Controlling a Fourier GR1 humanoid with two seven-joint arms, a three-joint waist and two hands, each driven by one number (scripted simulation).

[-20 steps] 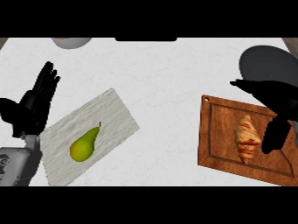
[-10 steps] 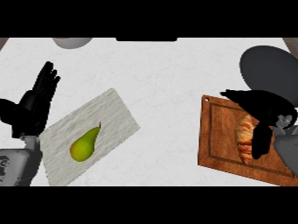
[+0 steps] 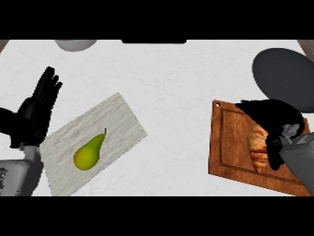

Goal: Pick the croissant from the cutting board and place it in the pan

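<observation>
The croissant [image 3: 258, 151] lies on the wooden cutting board [image 3: 226, 147] at the right. My right hand [image 3: 275, 119] is over its upper end and hides that part. The fingers point left at the board's top edge, and the thumb hangs down along the croissant's right side without closing round it. Just beyond the board, at the upper right, sits the dark grey pan [image 3: 287, 78], with nothing in it. My left hand [image 3: 29, 117] rests open at the left edge, fingers up.
A green pear [image 3: 88, 155] lies on a pale grey mat [image 3: 115, 120] left of centre, next to my left hand. A grey bowl [image 3: 76, 44] shows at the counter's far edge.
My right hand has come down and leftward from the pan's near rim onto the croissant, now covering its top. The left hand has not moved.
</observation>
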